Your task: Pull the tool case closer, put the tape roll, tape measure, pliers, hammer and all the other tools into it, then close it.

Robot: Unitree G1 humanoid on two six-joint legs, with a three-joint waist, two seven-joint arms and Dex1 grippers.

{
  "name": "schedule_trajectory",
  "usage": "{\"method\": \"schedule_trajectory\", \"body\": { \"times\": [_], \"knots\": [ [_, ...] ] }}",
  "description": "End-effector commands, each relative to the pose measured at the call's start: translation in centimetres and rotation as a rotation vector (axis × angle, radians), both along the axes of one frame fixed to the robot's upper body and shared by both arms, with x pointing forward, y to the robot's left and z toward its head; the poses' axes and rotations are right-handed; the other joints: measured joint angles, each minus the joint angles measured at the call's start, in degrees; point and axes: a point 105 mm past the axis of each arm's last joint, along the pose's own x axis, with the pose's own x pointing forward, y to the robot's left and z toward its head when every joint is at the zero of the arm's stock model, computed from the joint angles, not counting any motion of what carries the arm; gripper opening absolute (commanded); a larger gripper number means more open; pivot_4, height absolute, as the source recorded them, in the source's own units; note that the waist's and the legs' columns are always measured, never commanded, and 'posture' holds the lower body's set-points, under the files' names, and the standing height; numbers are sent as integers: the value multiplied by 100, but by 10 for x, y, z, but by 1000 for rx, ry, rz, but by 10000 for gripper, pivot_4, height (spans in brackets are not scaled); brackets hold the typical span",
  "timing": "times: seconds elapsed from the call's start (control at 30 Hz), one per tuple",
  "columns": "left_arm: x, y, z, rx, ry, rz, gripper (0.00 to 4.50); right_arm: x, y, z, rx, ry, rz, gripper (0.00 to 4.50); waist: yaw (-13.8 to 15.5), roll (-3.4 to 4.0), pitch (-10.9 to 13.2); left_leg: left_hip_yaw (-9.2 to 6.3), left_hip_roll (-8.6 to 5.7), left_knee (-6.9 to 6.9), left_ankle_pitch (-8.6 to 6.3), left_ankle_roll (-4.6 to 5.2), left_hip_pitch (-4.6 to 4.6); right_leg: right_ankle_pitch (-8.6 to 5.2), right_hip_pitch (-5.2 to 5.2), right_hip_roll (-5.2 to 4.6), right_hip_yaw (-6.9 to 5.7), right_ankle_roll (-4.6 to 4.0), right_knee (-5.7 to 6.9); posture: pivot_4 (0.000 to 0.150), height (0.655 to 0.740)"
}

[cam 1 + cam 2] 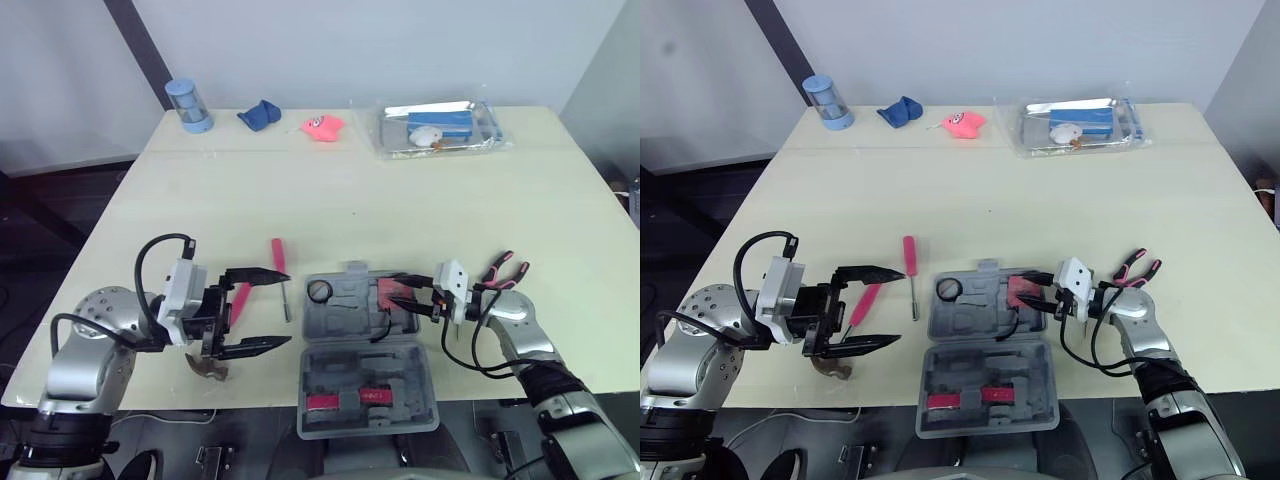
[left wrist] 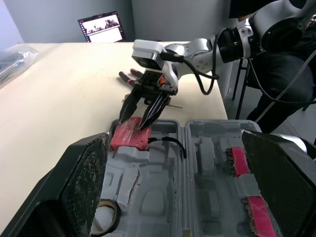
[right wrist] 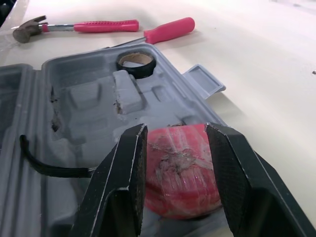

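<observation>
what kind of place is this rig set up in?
Probably a lab or office test room, not a workshop: plain pale table against bare walls, an open laptop beyond it, staged props like the grey tool case.

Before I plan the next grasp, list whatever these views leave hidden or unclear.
Pliers: jaws behind the right gripper, eye views.
Tape measure: whether the right gripper grips it, unclear in the eye views.
Hammer: head partly under the left gripper, eye views.
Clear bag: contents too small, eye views.
</observation>
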Motion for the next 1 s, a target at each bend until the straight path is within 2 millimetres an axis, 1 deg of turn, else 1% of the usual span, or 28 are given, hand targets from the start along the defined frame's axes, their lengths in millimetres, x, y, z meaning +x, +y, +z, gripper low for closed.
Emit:
{"method": "schedule_trajectory", "body": {
  "times": [0.03,0.23,0.3,0.37,0.4,0.47,0.53,0.67,0.7,0.77,0.83,0.9,1.0],
  "knots": [
    [-1,-2,5,4,-22,-10,45000,-2,-2,-20,-63,29,5,19710,3,0,0,0,0,0,0,0,0,0,0,0,0,0,-1,1500,7400],
    [-1,0,4,4,-24,-4,45000,-1,-9,-36,-157,61,20,19710,-9,-22,-16,7,2,0,0,1,33,0,31,1,6,0,-1,1500,7400],
    [-2,0,3,4,-24,-3,45000,-2,-12,-42,-191,96,23,19710,-4,-22,-17,4,3,0,-1,1,57,0,61,2,5,0,-5,1500,7400],
    [-2,0,2,2,-21,-3,45000,-5,-18,-54,-284,159,28,19710,-1,-27,-21,9,3,-9,-1,2,91,-1,92,2,7,0,-12,1500,7400],
    [-2,0,2,1,-20,-3,45000,-6,-20,-57,-311,175,28,19710,-1,-33,-28,15,3,-13,-1,2,102,-2,98,1,13,0,-11,1500,7400],
    [-3,0,2,0,-19,-2,45000,-6,-22,-60,-317,225,12,19710,6,-48,-49,15,3,-16,-1,2,115,-2,104,2,15,-1,-9,1500,7400],
    [-3,0,1,-1,-18,-1,45000,-5,-21,-57,-322,215,3,19710,16,-64,-75,14,4,-16,-1,2,115,-2,105,3,15,-1,-10,1500,7400],
    [-3,2,-1,-5,-9,15,45000,3,-13,-34,-237,107,-13,19710,29,-66,-76,14,4,-16,-2,2,114,-3,107,3,14,0,-12,1500,7400],
    [-2,4,-1,-12,-3,33,45000,6,-11,-20,-198,52,-21,19710,28,-64,-75,14,4,-16,-2,2,114,-3,106,2,14,0,-12,1500,7400],
    [1,9,-1,-34,6,91,45000,11,-7,13,-96,-63,-38,19710,28,-57,-70,15,4,-16,-2,2,106,-3,100,2,15,0,-12,1500,7400],
    [6,15,2,-70,6,157,45000,9,-7,38,-22,-123,-48,19710,32,-41,-56,15,4,-16,-2,2,92,-3,88,2,16,0,-12,1500,7400],
    [12,24,6,-107,4,232,45000,3,-11,55,26,-161,-52,19710,40,-19,-37,11,4,-16,-2,2,74,-2,75,2,14,0,-12,1500,7400],
    [17,40,5,-135,14,336,45000,-8,-22,71,70,-185,-85,19710,46,-16,-33,9,4,-16,-2,2,68,-2,70,1,11,0,-14,1500,7400]
  ]
}}
